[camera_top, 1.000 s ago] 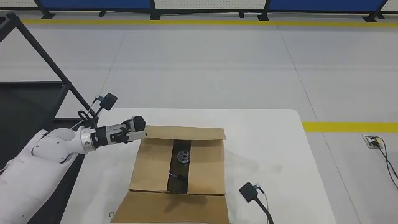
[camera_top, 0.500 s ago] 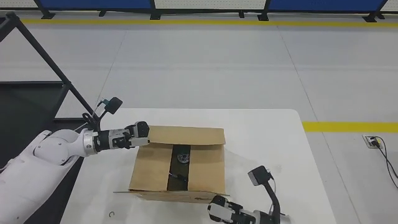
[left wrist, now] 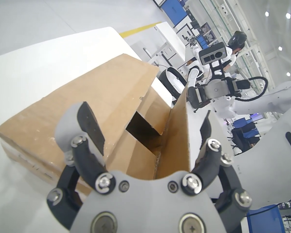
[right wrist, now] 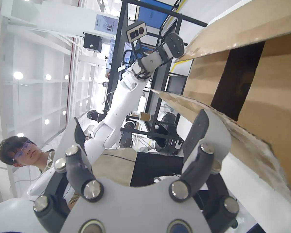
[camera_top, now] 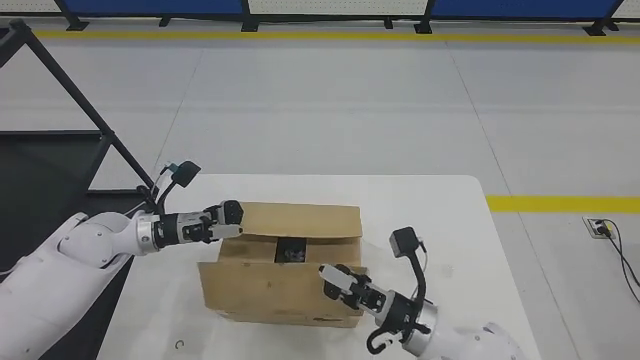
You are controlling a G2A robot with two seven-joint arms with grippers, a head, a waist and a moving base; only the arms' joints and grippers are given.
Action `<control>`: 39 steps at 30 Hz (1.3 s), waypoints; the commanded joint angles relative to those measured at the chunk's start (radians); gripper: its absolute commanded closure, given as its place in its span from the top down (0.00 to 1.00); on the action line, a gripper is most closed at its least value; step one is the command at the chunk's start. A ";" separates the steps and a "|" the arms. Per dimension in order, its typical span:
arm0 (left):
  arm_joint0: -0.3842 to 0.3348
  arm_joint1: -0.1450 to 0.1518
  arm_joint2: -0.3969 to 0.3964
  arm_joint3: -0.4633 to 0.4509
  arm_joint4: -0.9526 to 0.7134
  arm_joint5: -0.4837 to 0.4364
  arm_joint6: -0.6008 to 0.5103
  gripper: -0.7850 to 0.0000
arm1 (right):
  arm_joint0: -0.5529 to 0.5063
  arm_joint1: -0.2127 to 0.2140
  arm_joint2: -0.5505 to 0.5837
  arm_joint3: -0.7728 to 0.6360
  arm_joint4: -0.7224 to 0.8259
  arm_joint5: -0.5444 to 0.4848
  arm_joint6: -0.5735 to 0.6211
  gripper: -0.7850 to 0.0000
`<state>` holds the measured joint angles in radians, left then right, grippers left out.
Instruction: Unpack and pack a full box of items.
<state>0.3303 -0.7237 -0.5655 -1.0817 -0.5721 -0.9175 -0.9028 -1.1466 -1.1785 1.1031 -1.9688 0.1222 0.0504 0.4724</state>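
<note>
The white table (camera_top: 435, 222) had the cardboard box (camera_top: 262, 286) sitting on it, plus a tiny dark bit (camera_top: 178, 344) near its corner.

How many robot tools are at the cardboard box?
2. The left tool is at the box's left side, by the far flap; the right tool is at the near flap's top edge.

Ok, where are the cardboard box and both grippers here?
cardboard box (camera_top: 265, 290), top view, on its near flap.
left gripper (camera_top: 238, 220), top view, between its fingertips.
right gripper (camera_top: 330, 276), top view, between its fingertips.
</note>
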 commanded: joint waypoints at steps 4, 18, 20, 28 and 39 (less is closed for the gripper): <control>-0.005 0.005 0.018 0.004 -0.010 -0.003 0.003 1.00 | 0.047 -0.014 -0.031 0.061 0.004 -0.005 -0.052 1.00; -0.028 0.014 0.063 0.001 -0.026 0.006 -0.006 1.00 | 0.099 -0.042 -0.047 0.178 -0.002 -0.009 -0.197 1.00; -0.032 0.015 0.069 0.001 -0.029 0.010 -0.010 1.00 | 0.102 -0.046 -0.046 0.190 0.010 -0.014 -0.213 1.00; -0.048 0.014 0.090 0.002 -0.041 0.021 -0.021 1.00 | 0.126 -0.059 -0.052 0.226 0.029 0.027 -0.218 1.00; -0.052 0.013 0.100 0.020 -0.120 0.009 -0.009 1.00 | 0.159 -0.074 -0.061 0.271 0.048 0.079 -0.191 1.00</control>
<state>0.2760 -0.7113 -0.4632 -1.0640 -0.6653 -0.9052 -0.9153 -0.9913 -1.2513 1.0414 -1.7010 0.1689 0.1237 0.2756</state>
